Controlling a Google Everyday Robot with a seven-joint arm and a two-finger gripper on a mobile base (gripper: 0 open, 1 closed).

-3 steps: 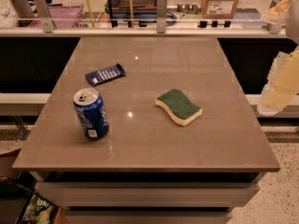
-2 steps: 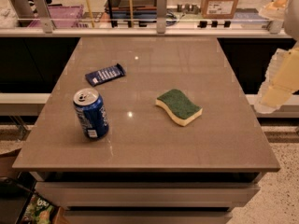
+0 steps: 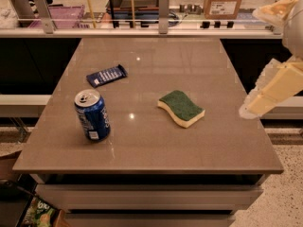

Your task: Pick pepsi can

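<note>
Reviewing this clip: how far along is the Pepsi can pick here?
Done: nothing yet. The blue aluminium Pepsi can with a silver top stands upright, untouched, near the left front of the brown table. In hand: nothing; the cream gripper hangs beyond the table's right edge, past the green-and-yellow sponge. Left: reach across, grasp the can, lift it.

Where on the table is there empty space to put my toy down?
The far half behind the snack bar wrapper and sponge is bare, and so is the front strip before the pepsi can. The right edge beside the sponge is tighter: the claw hangs by the table there.
</note>
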